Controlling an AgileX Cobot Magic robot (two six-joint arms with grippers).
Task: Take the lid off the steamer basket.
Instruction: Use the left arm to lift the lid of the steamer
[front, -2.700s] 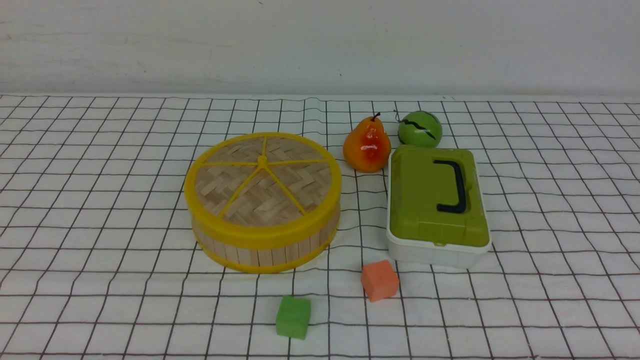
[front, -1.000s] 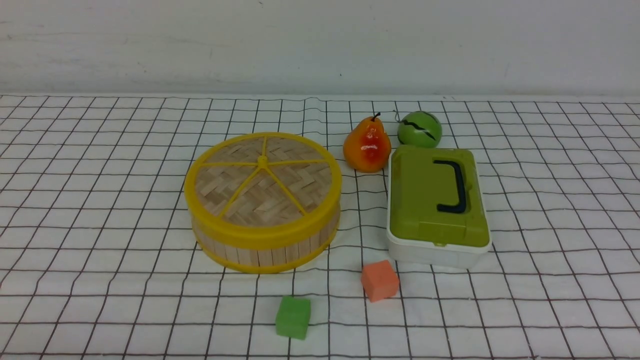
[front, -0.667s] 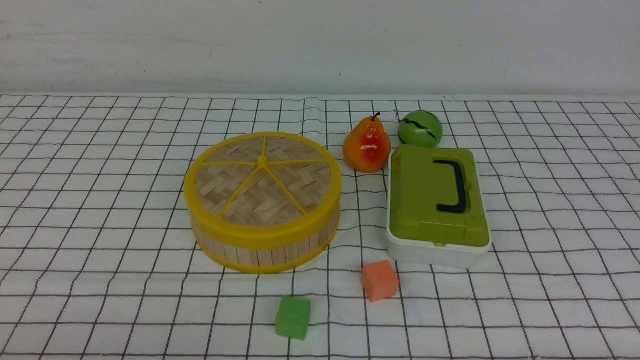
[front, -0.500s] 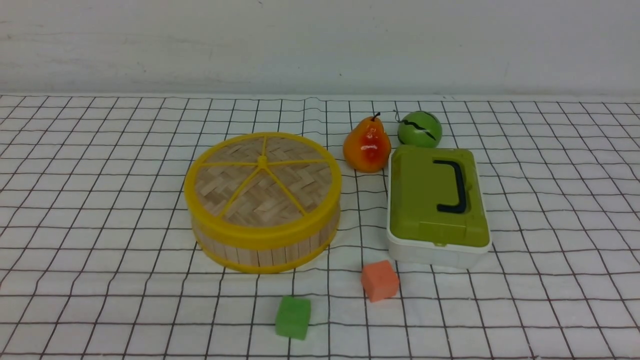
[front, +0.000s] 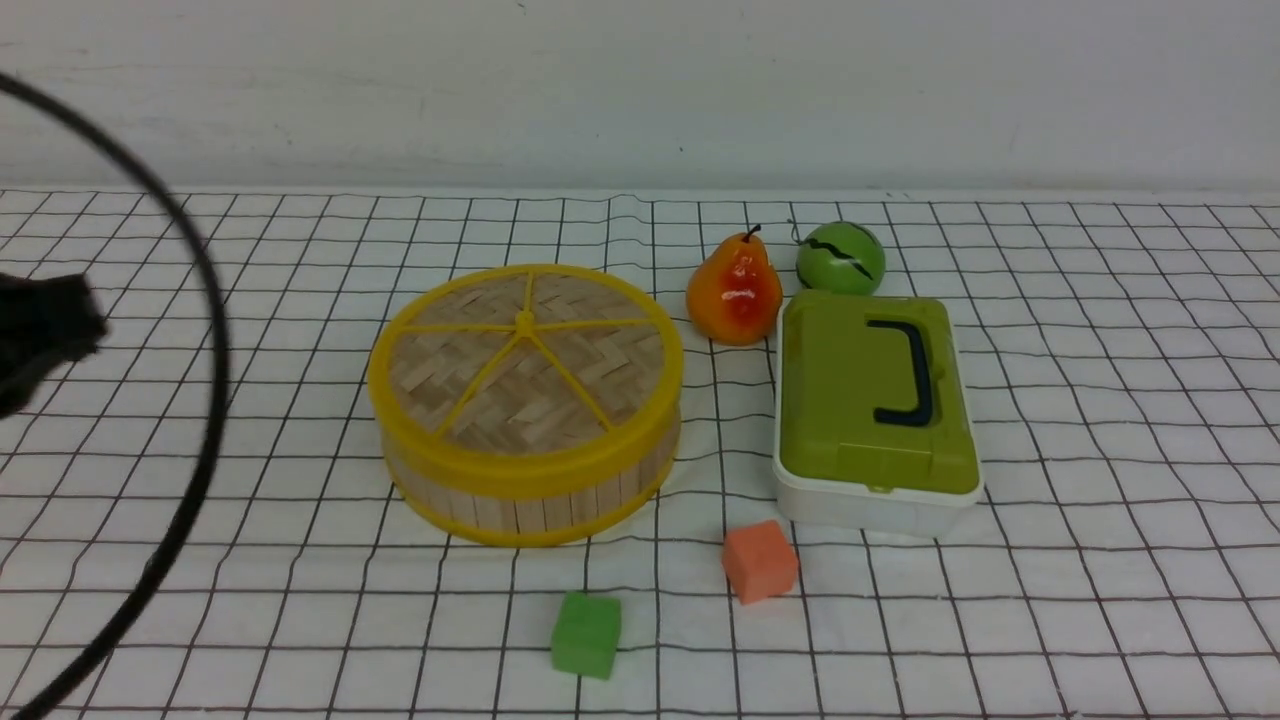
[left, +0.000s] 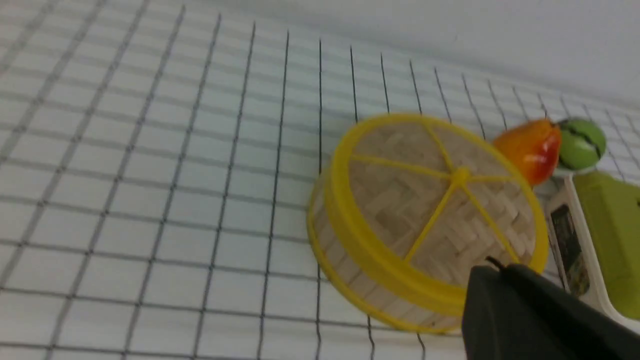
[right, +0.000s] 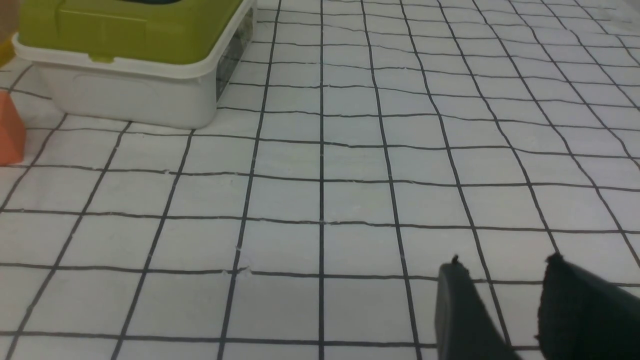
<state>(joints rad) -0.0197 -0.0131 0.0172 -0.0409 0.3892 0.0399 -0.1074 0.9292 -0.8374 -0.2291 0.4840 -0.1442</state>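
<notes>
Beside the steamer basket (front: 530, 505), box label (left: 566, 246) unreadable.

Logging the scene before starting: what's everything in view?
steamer basket: one, wood slats, yellow rims, centre
lid: one, bamboo, yellow rim, on basket
pear: one, orange-red, behind-right of basket
green ball: one, dark-striped, right of pear
box: one, white, green lid, right of basket
orange cube: one, before box
green cube: one, before basket
tablecloth: one, black-gridded white, underneath
left gripper: one, black, left of basket, state unclear
right gripper: one, black, open, over cloth
</notes>
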